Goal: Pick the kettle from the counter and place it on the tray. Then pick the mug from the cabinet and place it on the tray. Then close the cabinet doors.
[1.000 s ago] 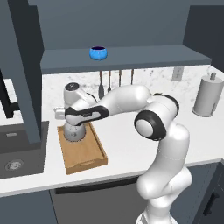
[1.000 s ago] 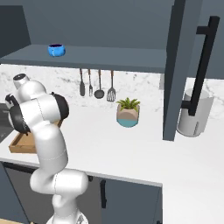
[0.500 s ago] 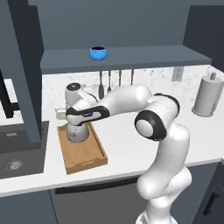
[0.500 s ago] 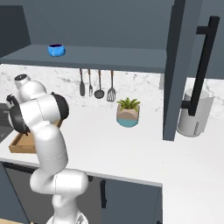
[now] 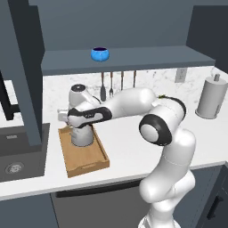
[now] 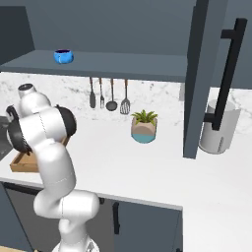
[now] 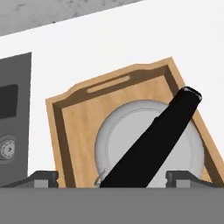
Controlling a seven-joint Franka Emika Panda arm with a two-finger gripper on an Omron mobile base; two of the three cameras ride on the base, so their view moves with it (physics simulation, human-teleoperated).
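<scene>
Hand view shows you the kettle (image 7: pixel 131 140) sitting in the tray (image 7: pixel 76 118), gripper (image 7: pixel 111 177) fingers spread wide on either side of its black handle.

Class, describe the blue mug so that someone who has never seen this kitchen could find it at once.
Start at the dark wall cabinet above the white counter, with its doors open. On its grey shelf board sits the mug, directly above the utensils hanging on the wall. It is small, round and bright blue, unlike the grey kettle on the tray below.
</scene>
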